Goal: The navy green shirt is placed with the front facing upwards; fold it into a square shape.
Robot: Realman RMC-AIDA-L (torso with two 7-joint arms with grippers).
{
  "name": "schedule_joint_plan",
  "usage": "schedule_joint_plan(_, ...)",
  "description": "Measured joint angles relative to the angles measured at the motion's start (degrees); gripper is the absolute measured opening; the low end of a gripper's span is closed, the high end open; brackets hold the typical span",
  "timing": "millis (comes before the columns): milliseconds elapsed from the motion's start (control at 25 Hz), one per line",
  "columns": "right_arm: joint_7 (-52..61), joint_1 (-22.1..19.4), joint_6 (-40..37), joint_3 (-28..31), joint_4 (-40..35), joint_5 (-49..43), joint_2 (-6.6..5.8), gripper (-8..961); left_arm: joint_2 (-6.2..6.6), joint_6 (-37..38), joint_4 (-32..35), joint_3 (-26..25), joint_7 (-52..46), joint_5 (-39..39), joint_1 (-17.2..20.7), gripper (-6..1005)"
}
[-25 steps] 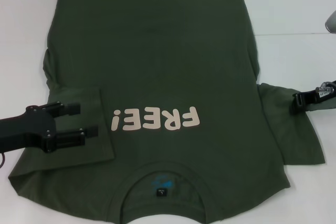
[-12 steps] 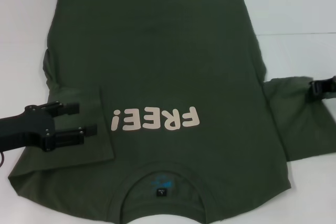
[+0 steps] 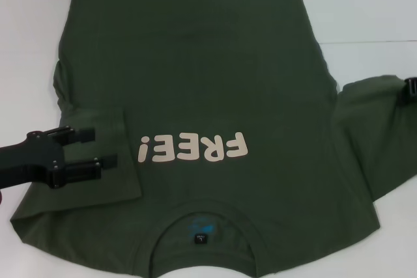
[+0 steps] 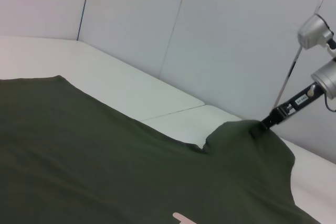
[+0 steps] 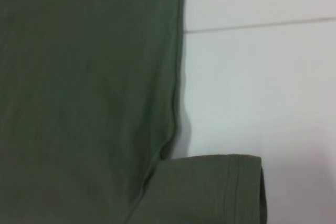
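1. While the left gripper hangs over the shirt's folded-in sleeve with its two black fingers spread apart and nothing between them, it sits just beside the "FREE!" print, on the side of the exclamation mark.
2. At the frame's far edge from the print, the right gripper is mostly cut off in the head view; only a dark tip shows at the hem of the other sleeve.
3. From the left wrist view, that right gripper pinches a raised peak of sleeve cloth, so its jaws are closed on the shirt, though the fingertips themselves are buried in fabric.
4. Front side up, the shirt lies spread on the white table, print readable from the far side, collar and neck label nearest the robot.
5. Below the collar, the shirt's edge runs out of the head view.
6. Away from the print, the sleeve held by the right gripper is stretched outward from the body.
7. Only green cloth, a side seam and a sleeve hem on the table show in the right wrist view; that arm's own fingers are out of sight there.
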Motion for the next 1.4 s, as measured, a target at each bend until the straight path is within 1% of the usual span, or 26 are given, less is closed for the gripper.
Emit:
schedule_joint_plan(160,-0.3,1.9,-2.0,-0.3,-0.9,0.1,0.45,22,0.08,-0.2,0.0,0.0,0.0,0.0,0.0,861)
schedule_joint_plan(200,-0.6,3.3,-3.5,-0.5,-1.0,0.1,0.88,22,0.11,-0.3,0.0,0.0,0.0,0.0,0.0,861)
schedule_joint_plan(400,-0.8,5.8,-5.8,-2.0,-1.5,0.0,1.76,21,0.14,-0.8,-0.1,0.0,0.0,0.0,0.0,861)
schedule_joint_plan(440,-0.5,7.1,-6.4,-3.2,-1.6,-0.3,2.19,20,0.14,-0.8,-0.1,0.0,0.0,0.0,0.0,861)
schedule_joint_plan(480,-0.5,7.1,-6.4,-3.2,-1.6,-0.3,2.19,20,0.13,-0.8,-0.1,0.0,0.0,0.0,0.1,861)
schedule_joint_plan(800,1.9,11.3,-7.3,-10.1,-1.1,-1.6,4.42,20,-0.02,-0.8,-0.1,-0.7,-0.1,0.0,0.1,862)
schedule_joint_plan(1000,2.3,13.6,-6.3,-11.4,0.3,-3.1,5.60,20,-0.04,-0.7,-0.1,-0.7,-0.3,0.0,0.2,862)
schedule_joint_plan(1120,2.3,14.6,-5.4,-11.6,1.7,-4.2,6.00,19,0.00,-0.6,-0.1,-0.7,-0.6,0.0,0.2,861)
schedule_joint_plan(1280,2.3,15.0,-4.9,-12.2,2.6,-4.6,6.17,19,0.01,-0.5,-0.1,-0.7,-0.6,0.0,0.5,861)
schedule_joint_plan(1400,2.3,15.0,-5.1,-12.2,2.6,-4.4,6.19,57,-0.06,-0.5,-0.1,-0.8,-0.6,0.0,0.7,861)
